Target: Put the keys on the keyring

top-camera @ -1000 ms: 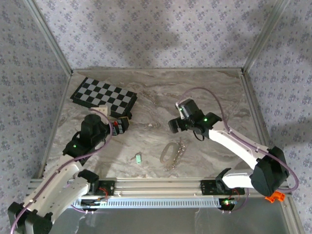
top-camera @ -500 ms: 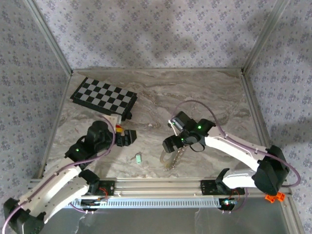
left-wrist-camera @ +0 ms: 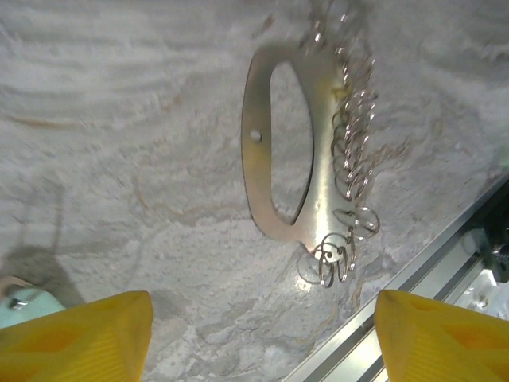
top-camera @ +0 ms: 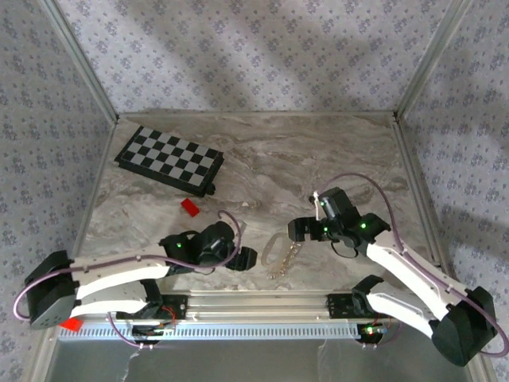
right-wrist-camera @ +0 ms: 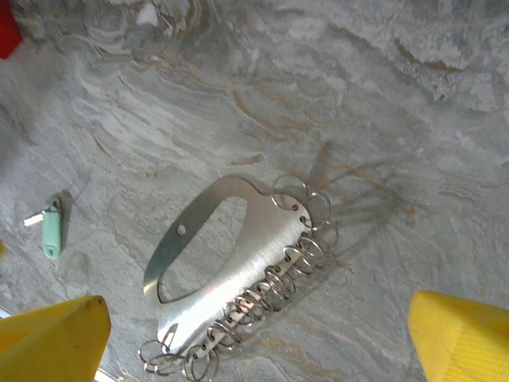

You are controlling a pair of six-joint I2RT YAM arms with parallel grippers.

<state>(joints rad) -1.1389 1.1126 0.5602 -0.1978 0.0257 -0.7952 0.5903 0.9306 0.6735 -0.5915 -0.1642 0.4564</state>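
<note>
**A:** From the top camera, where does everything sit?

**B:** The keyring (top-camera: 274, 253) lies flat near the near edge of the tabletop, about midway along it, with its chain on the side toward the right arm. The left gripper (top-camera: 246, 258) is low just beside it, and the right gripper (top-camera: 298, 229) hangs close on the other side. I can't pick out the keys here. They may be under the left gripper.

**A:** Any containers?

**B:** Only the chessboard (top-camera: 169, 159) toward the far left corner, which looks like a folded case lying shut. What it holds, I can't tell. A red block (top-camera: 189, 207) lies loose in front of it.

**A:** And the left wrist camera?

**B:** The left gripper (left-wrist-camera: 262, 338) has its yellow fingers (left-wrist-camera: 79, 334) well apart with nothing between them. The keyring (left-wrist-camera: 258, 159) shows as a thin stiff metal plate with an oval cut-out and a row of small split rings along one edge. A mint-green bit of the keys (left-wrist-camera: 36, 306) peeks out just beside the left finger.

**A:** How will they handle?

**B:** My guess is that both are light and hard, and they are likely to skate on the smooth marble. The plate lies flush, so I'd pinch it across the narrow band beside the cut-out. I'd take the key by its plastic head, leaving the metal end free.

**A:** What about the right wrist camera?

**B:** The right gripper (right-wrist-camera: 262, 338) has its fingers (right-wrist-camera: 465, 334) spread wide and empty above the keyring (right-wrist-camera: 238, 263). The keys (right-wrist-camera: 52, 228) lie flat on bare tabletop, apart from the plate, on the side away from its rings.
</note>
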